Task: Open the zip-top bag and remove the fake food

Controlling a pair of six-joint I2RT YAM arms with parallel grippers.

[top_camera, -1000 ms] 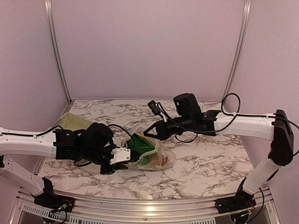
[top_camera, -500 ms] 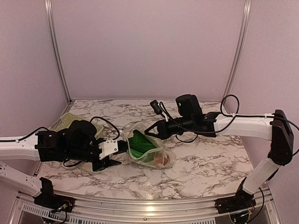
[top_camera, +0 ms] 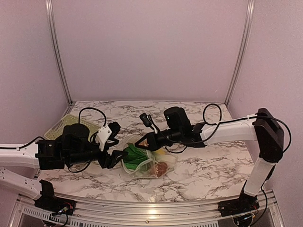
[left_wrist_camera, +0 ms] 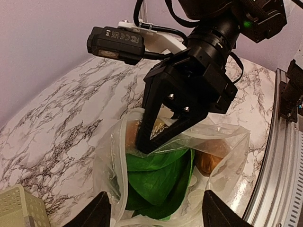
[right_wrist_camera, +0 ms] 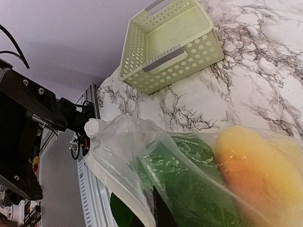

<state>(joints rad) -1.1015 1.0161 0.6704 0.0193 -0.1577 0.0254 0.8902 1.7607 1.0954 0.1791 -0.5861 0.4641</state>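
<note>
1. Overhead view: soft, even, pink-tinted light, weak shadows on the white grey-veined marble tabletop [top_camera: 213,165].
2. Right wrist: orange-yellow rounded plastic toy piece [right_wrist_camera: 251,165] blurred, too near the lens.
3. Left wrist: clear crinkly plastic bag [left_wrist_camera: 227,151] glints faintly.

- Top view: fixed, high behind both arm bases, angled down and forward across the marble table [top_camera: 213,175] to the back wall. Wide, takes in the whole workspace.
- Left wrist view: close, looks out between the left gripper [left_wrist_camera: 155,192] fingers into the zip-top bag [left_wrist_camera: 227,151] mouth. It faces the right gripper [left_wrist_camera: 142,145] head-on, with a basket [left_wrist_camera: 19,208] corner lower left.
- Right wrist view: very close, bag fills the bottom. Looks past it to the basket, with the left arm [right_wrist_camera: 23,118] at the left edge.
- Shared: bag and basket show in all three.
</note>
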